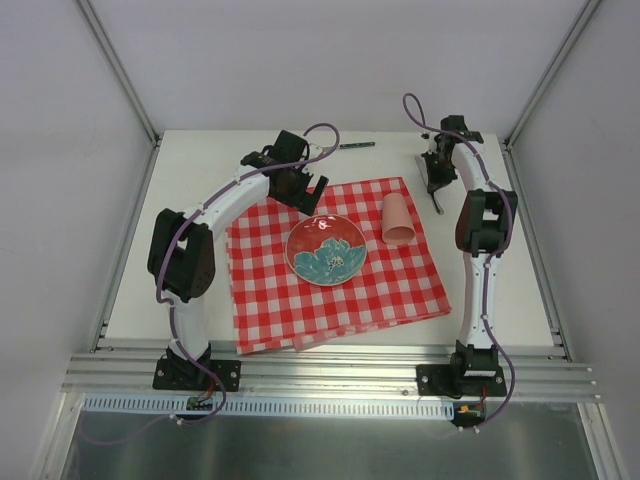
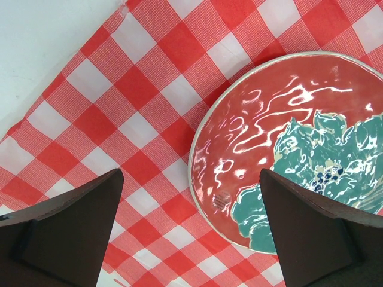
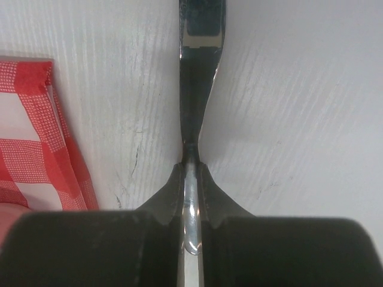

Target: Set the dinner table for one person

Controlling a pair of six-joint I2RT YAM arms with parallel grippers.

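Observation:
On the dinner table lies a red-and-white checked cloth. A red plate with a teal flower sits on the cloth. A pink cup rests at the cloth's right side. My left gripper hovers over the plate's far-left rim. Its fingers stand wide open with nothing between them, the plate below. My right gripper is down at the table's far right, off the cloth. It is shut on the handle of a shiny metal piece of cutlery, whose head runs out of view.
A dark slim utensil lies near the table's far edge. The cloth's corner shows just left of the held cutlery. An aluminium rail runs along the near edge, and grey walls enclose the left, right and back sides.

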